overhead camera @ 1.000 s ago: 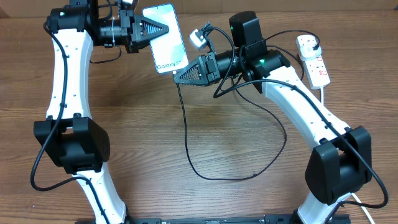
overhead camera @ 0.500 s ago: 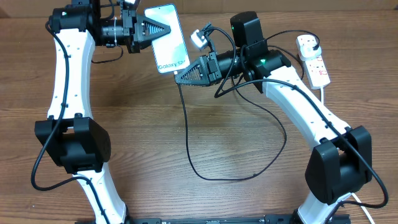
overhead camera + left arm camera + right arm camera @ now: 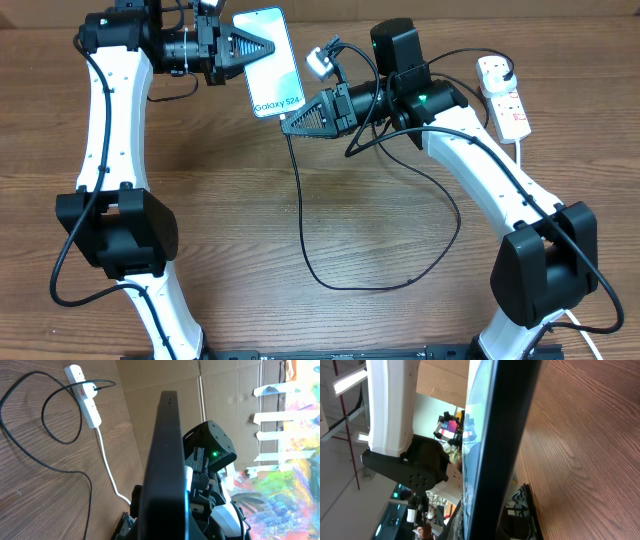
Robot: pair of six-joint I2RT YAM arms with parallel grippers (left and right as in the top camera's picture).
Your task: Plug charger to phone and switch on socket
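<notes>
The phone (image 3: 267,60), light blue screen up with dark text at its near end, is held above the table. My left gripper (image 3: 262,46) is shut on its far half. The phone shows edge-on in the left wrist view (image 3: 162,470) and the right wrist view (image 3: 500,435). My right gripper (image 3: 288,122) is at the phone's near end, shut where the charger cable (image 3: 302,230) starts; the connector tip is hidden. The cable loops over the table to the white socket (image 3: 510,105) at the far right, also in the left wrist view (image 3: 86,397).
The socket's thick white cord (image 3: 522,150) runs toward the front along the right side. The wooden table (image 3: 250,300) lies under both arms. Cardboard panels (image 3: 165,377) stand behind the table. The right arm's camera housing (image 3: 395,45) is close to the phone.
More of the dark text now shows beside the right gripper. Nothing else has changed.
</notes>
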